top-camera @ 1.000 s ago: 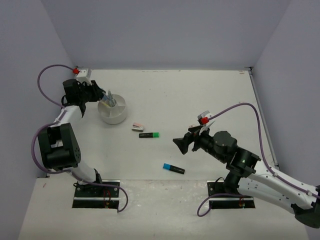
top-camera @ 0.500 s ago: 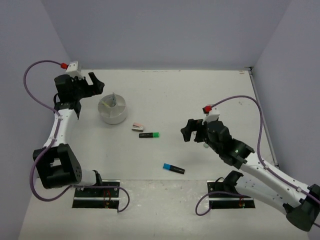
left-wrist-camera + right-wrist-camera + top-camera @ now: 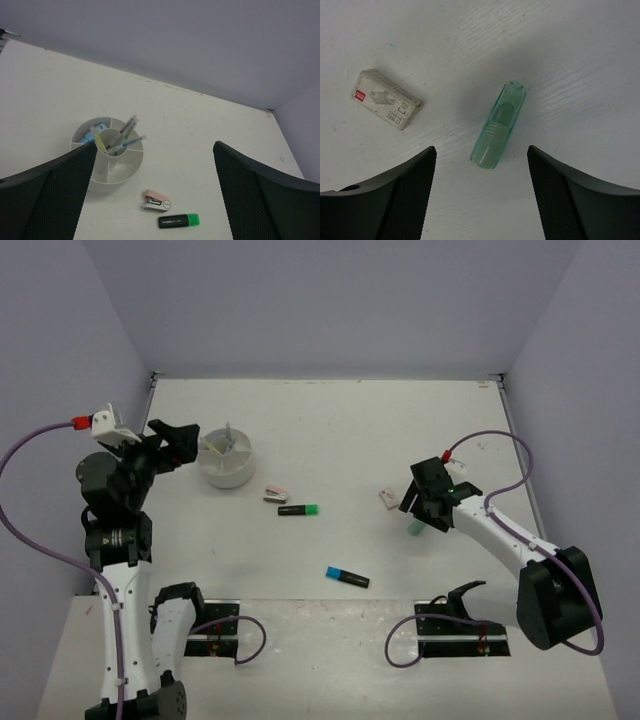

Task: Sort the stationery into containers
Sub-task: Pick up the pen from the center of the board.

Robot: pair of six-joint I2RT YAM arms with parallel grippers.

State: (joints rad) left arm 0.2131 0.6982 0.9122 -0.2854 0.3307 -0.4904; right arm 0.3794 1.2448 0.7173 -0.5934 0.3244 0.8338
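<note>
**Right gripper** (image 3: 480, 152): jaws apart, grasping nothing, low over the table (image 3: 330, 420) at centre right. Its fingers (image 3: 400, 190) stand either side of the mint marker (image 3: 498, 125) without touching it.
**Mint marker**: lies flat on the table between the right fingers, pointing far-right.
**White box** (image 3: 386, 100): small, printed label up, just left of the mint marker and apart from it.
**Left gripper** (image 3: 155, 145): released, jaws wide and empty, raised at the far left and facing the cup (image 3: 226, 476).
**Cup**: white, round, divided into compartments, far left on the table. Thin pens (image 3: 124, 137) lean in its centre well; a blue marker (image 3: 99, 129) sits in an outer section.
**Pink item** (image 3: 156, 201): on the table just near-right of the cup.
**Green highlighter** (image 3: 178, 220): flat, just near of the pink item.
**Blue highlighter** (image 3: 346, 577): flat, near centre, well apart from the rest.
</note>
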